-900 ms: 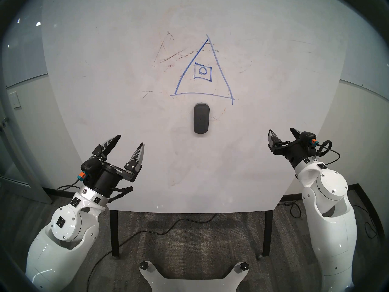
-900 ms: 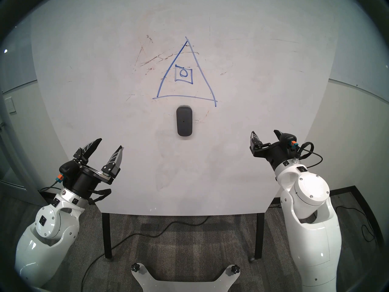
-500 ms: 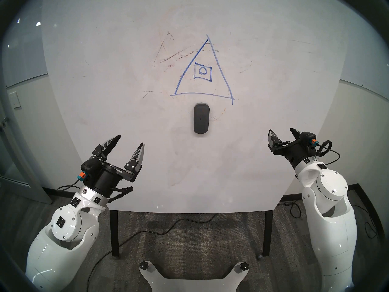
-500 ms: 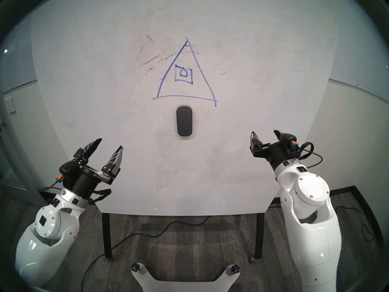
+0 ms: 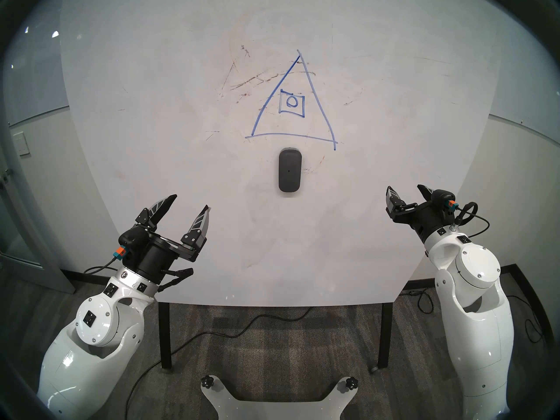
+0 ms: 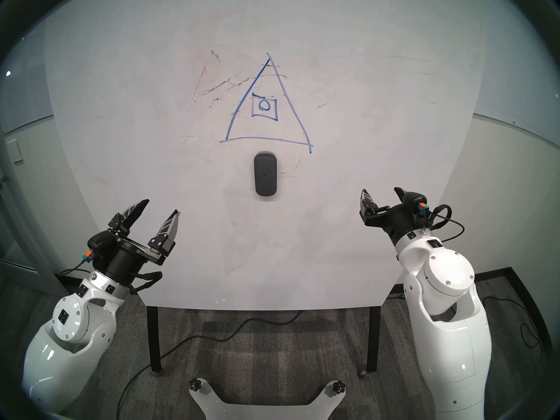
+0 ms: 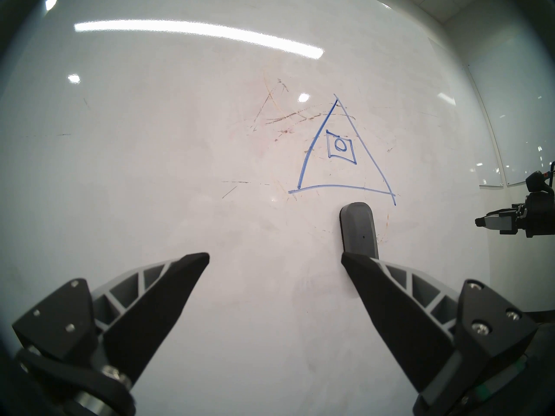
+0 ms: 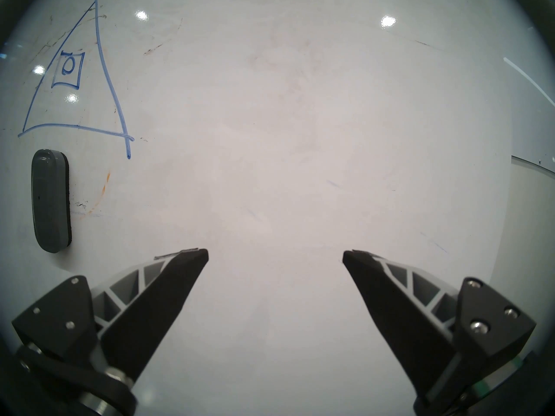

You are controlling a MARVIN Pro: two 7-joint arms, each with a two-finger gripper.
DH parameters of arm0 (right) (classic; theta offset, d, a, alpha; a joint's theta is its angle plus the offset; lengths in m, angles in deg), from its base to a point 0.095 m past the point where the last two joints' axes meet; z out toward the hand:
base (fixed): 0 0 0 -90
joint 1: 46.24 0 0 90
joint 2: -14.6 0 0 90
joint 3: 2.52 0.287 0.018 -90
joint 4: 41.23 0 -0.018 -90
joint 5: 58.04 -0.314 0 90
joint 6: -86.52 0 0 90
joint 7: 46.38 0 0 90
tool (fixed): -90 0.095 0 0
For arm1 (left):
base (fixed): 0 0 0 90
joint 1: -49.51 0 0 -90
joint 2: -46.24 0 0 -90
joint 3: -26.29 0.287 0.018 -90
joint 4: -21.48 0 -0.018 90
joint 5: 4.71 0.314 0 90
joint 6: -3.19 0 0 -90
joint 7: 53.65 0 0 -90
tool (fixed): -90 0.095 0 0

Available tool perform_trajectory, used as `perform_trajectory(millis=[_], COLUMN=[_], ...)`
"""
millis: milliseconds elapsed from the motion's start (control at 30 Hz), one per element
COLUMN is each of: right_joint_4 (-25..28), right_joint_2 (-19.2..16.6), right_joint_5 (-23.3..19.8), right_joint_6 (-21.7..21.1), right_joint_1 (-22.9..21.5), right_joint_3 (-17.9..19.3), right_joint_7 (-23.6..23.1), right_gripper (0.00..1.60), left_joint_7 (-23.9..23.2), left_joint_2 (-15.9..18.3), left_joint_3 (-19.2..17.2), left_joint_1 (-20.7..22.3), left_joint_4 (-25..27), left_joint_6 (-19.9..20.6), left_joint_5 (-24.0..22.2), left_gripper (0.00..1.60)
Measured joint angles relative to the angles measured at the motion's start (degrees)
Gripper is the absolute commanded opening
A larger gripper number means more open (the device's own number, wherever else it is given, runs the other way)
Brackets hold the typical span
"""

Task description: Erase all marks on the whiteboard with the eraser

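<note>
A: Status: the eraser [image 5: 290, 171] sits flat on the whiteboard [image 5: 151, 107], just below the base line of the blue triangle [image 5: 292, 107], long axis running up and down the board. Nothing has been wiped: the triangle, the square [image 5: 291, 103] and circle [image 5: 292, 101] inside it, and the brownish streaks [image 5: 251, 80] to its left are all intact.

B: End effectors?

A: Left end effector [image 5: 188, 202] is released, jaws spread wide, empty, hovering near the left side of the surface, well apart from the eraser. Right end effector [image 5: 406, 190] is also released and empty, out near the right edge.

B: So the step is the pick. Which arm?

A: My call is left. In its wrist view the eraser [image 7: 359, 226] is ahead and off to the right, partly behind the right finger [image 7: 390, 286]. It needs to shift right until the eraser is centred between the jaws.

B: Grip tips?

A: Pinch across the short axis, on the grey body in front of the black felt. Come straight forward, close squarely, and keep the felt parallel to the board. A tilted grip would probably wipe with an edge only and leave streaks.
</note>
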Motion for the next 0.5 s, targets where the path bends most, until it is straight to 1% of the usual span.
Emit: perform_trajectory(millis=[200,500], right_joint_4=[-0.01,-0.02], right_joint_2=[0.0,0.0], right_joint_5=[0.0,0.0], right_joint_6=[0.0,0.0], right_joint_1=[0.0,0.02], right_joint_3=[0.0,0.0], right_joint_7=[0.0,0.01], right_gripper=[1.6,1.6], left_joint_7=[0.15,1.2], left_joint_2=[-0.25,-0.99], left_joint_3=[2.23,6.01], left_joint_1=[2.19,7.26], left_joint_4=[-0.87,-2.25], left_joint_6=[1.18,3.9], left_joint_5=[-0.44,-0.45], left_gripper=[1.6,1.6])
